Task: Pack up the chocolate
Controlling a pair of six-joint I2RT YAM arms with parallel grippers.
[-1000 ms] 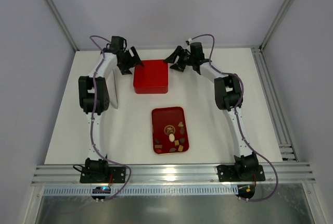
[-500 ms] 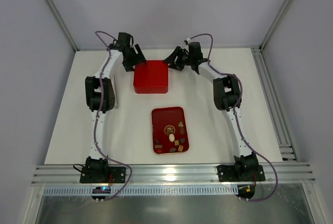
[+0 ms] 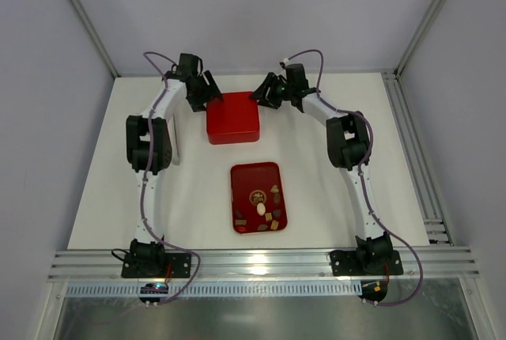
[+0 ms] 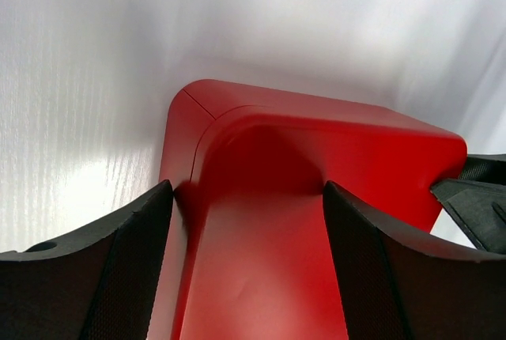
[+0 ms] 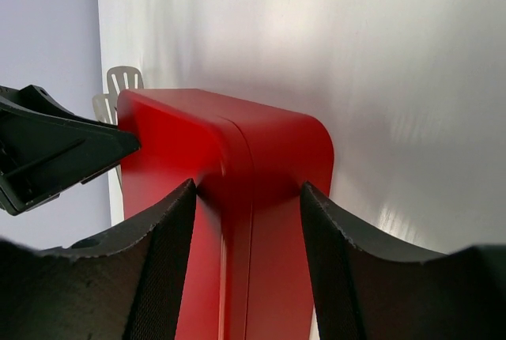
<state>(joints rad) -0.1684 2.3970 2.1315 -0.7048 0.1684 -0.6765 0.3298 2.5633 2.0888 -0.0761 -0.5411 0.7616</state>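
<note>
chocolate (image 3: 261, 209) lies well apart from left gripper (image 3: 211, 96), right gripper (image 3: 262, 94).

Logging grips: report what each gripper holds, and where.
Left gripper and right gripper each straddle a far corner of the red box; a firm hold cannot be told.

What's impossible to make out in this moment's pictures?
Inside of the box: all views, it is closed.
Chocolate kinds: top view, too small; absent from wrist views.
Whether the left pincer or right pincer presses the box: wrist views, contact unclear.
White flat thing: top view, left arm covers part.
</note>
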